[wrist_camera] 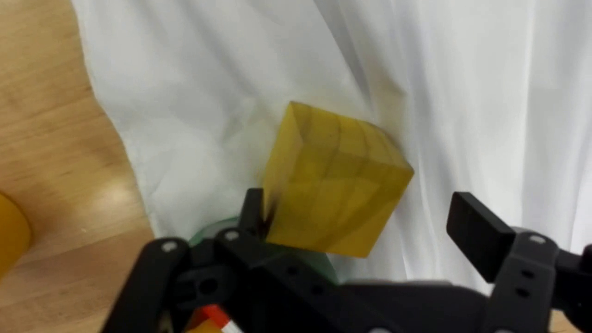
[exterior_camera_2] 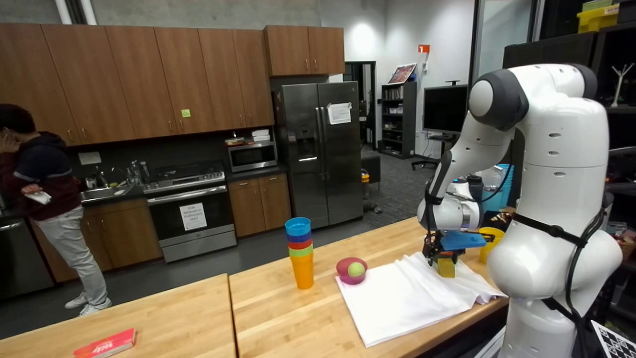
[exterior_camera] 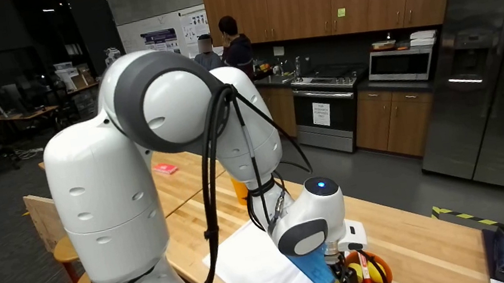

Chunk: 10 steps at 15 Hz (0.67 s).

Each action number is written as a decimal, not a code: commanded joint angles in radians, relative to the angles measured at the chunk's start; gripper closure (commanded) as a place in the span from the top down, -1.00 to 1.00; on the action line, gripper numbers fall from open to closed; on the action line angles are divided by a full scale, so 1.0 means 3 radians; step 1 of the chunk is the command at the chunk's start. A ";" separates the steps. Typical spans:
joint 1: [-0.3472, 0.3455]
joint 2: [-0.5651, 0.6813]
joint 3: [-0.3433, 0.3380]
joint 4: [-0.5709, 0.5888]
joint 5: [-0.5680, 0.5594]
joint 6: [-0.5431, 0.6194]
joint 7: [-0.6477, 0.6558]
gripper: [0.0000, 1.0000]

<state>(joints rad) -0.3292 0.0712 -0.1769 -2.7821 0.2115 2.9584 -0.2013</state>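
Wrist view: one end effector (wrist_camera: 360,215), jaws parted, near one yellow block (wrist_camera: 340,185) on one white cloth (wrist_camera: 467,101).

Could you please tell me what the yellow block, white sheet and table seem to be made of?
Yellow block: perhaps painted wood, smooth with a slight sheen and faint darker streaks; plastic is possible. White sheet: likely thin fabric, fairly matte, bunching into soft folds. Table: wood, apparently varnished, with light and dark strips and soft glare.

Dim overall, glow on wall (exterior_camera_2: 365,42), glare on tabletop (wrist_camera: 112,198), soft shadows on cloth (wrist_camera: 212,88)
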 commanded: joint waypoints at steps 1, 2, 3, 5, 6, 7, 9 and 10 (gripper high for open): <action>-0.0065 0.0076 0.0105 0.0000 0.0338 0.0068 -0.0330 1.00; -0.0039 0.0131 0.0155 0.0001 0.0446 0.0106 -0.0355 1.00; -0.0033 0.0166 0.0152 0.0003 0.0477 0.0137 -0.0368 0.50; -0.0046 0.0204 0.0125 0.0002 0.0465 0.0127 -0.0423 0.36; -0.0033 0.0252 0.0144 0.0003 0.0485 0.0164 -0.0416 0.23; -0.0041 0.0263 0.0143 0.0004 0.0472 0.0165 -0.0441 0.03; -0.0049 0.0296 0.0152 0.0004 0.0471 0.0189 -0.0476 -0.30; -0.0044 0.0294 0.0153 0.0008 0.0465 0.0187 -0.0467 -0.38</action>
<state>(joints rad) -0.3347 0.1443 -0.1446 -2.7797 0.3277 2.9937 -0.3090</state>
